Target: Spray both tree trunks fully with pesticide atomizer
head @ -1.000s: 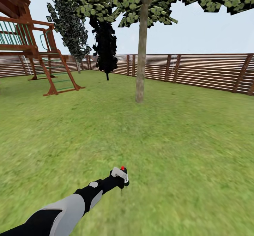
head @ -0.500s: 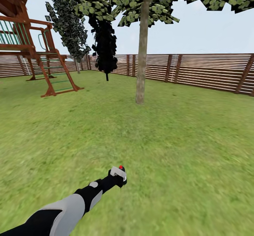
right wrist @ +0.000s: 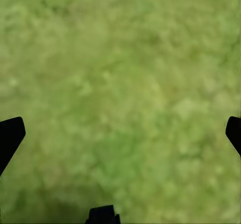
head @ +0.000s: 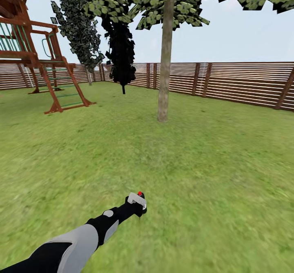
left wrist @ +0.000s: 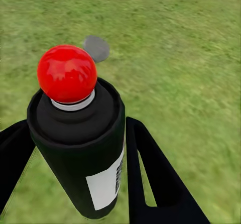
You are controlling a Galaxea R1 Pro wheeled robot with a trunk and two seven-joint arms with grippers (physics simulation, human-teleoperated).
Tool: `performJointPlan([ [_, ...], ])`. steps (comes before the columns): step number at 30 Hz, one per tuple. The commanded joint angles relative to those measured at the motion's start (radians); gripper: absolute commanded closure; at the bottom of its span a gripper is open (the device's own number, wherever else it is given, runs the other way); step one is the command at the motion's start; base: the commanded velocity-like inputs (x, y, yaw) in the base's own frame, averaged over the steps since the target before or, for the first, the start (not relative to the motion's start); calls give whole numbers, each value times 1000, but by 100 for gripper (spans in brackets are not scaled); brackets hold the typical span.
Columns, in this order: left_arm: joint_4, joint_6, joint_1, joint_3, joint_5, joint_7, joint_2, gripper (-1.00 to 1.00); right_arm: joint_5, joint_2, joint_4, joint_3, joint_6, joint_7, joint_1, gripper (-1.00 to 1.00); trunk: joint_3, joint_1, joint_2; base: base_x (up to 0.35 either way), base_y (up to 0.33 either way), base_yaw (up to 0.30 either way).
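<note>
The left gripper, low and left of centre in the head view, was clamped on the pesticide atomizer, red button on top. The tree trunk stood upper centre, well apart. The right gripper was spread wide over grass.

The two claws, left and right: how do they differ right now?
The left claw is shut on the pesticide atomizer, a dark can with a red knob; the right claw is open and holds nothing. The left claw's fingers sit close against the can; the right claw's fingers stand wide apart. Both are black and hang over grass.
</note>
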Motion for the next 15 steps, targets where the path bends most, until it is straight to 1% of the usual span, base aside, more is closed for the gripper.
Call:
performJointPlan([
  [1, 0, 0, 0, 1, 0, 1, 0, 100, 0, 0, 0, 0, 0, 0, 0, -100, 0, 0, 0, 348, 0, 0],
  [15, 1, 0, 0, 1, 0, 1, 0, 100, 0, 0, 0, 0, -1, 0, 0, -100, 0, 0, 0, 348, 0, -4],
])
